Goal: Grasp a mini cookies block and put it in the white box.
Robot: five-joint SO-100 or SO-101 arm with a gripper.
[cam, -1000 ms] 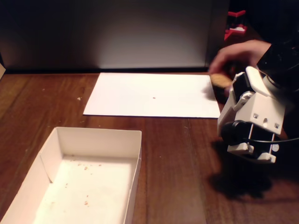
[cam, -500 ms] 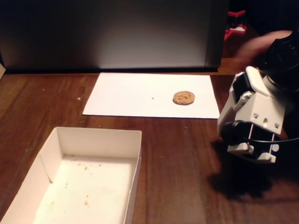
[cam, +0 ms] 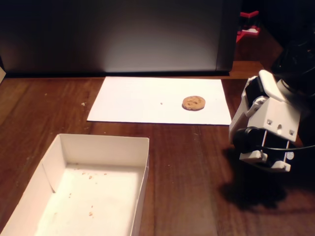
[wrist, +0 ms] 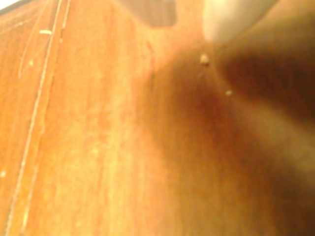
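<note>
- One mini cookies block point(cam: 194, 103) lies flat on the white paper sheet point(cam: 147, 101), toward the sheet's right end in the fixed view; nothing touches it.
- One white box point(cam: 143, 162) stands open at the lower left of the fixed view, well apart from the cookie; its floor holds only scattered crumbs.
- One arm point(cam: 268, 125) is folded low at the right edge of the fixed view, just beside the sheet's right end. Its fingertips do not show clearly there, and I cannot tell whether the jaws stand apart or together.
- The wrist view shows only blurred wooden table point(wrist: 98, 147), two small crumbs point(wrist: 204, 59) and the gripper's two out-of-focus fingertips at the top edge; neither cookie nor box appears in it.
- Stage, as I judge it: the reach has not begun, and the cookie is yet to be grasped.
- Risk one: the cookie is thin and flat, so fingers closing from above may skid over it or push it along the smooth paper instead of gripping it.
- Risk two: too firm a squeeze may crack it, judging by the crumbs already in the box.
- Risk three: the sheet itself may slide under the fingertips and carry the cookie off line.
- Risk four: the box's near wall is upright, so a low carry could strike it.
</note>
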